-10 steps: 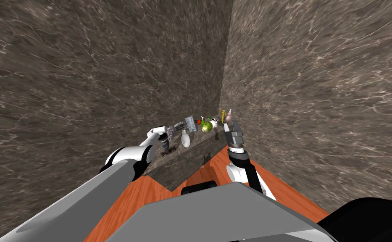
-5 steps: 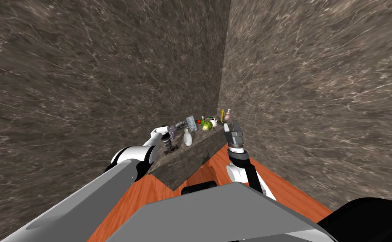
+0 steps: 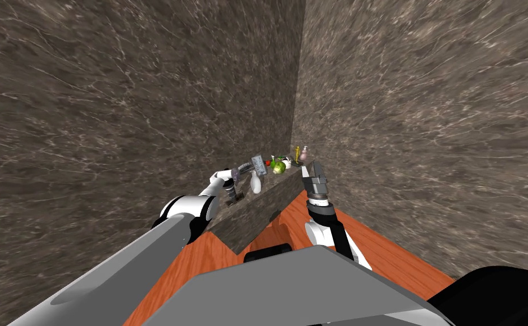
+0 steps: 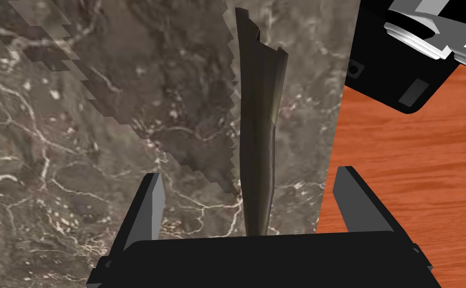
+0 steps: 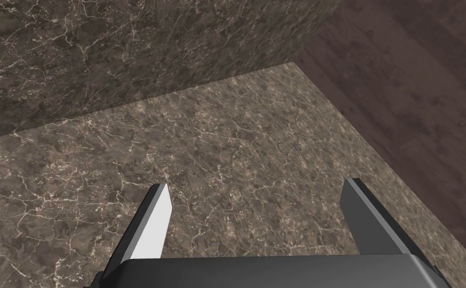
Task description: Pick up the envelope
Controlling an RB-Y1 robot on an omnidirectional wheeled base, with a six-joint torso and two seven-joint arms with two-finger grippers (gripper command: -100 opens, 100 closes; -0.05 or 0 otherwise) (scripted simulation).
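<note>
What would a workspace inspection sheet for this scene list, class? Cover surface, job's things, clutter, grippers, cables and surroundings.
Surface: dark brown veined marble ledge, bare under the right gripper.
Job's things: thin dark upright sheet, probably the envelope edge-on, between the fingers of the left gripper, ungripped.
Clutter: white vase, green round object, yellow figurine, pink vase along the ledge.
Grippers: both open.
Cables: nothing seen.
Surroundings: brown marble walls, orange wooden floor.

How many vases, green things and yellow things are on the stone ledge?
Vases: 2, a white vase and a pink vase.
Green: at least 2, a round green thing and something smaller behind it.
Yellow: 1, a small yellow figure.
Total: at least 5.
</note>
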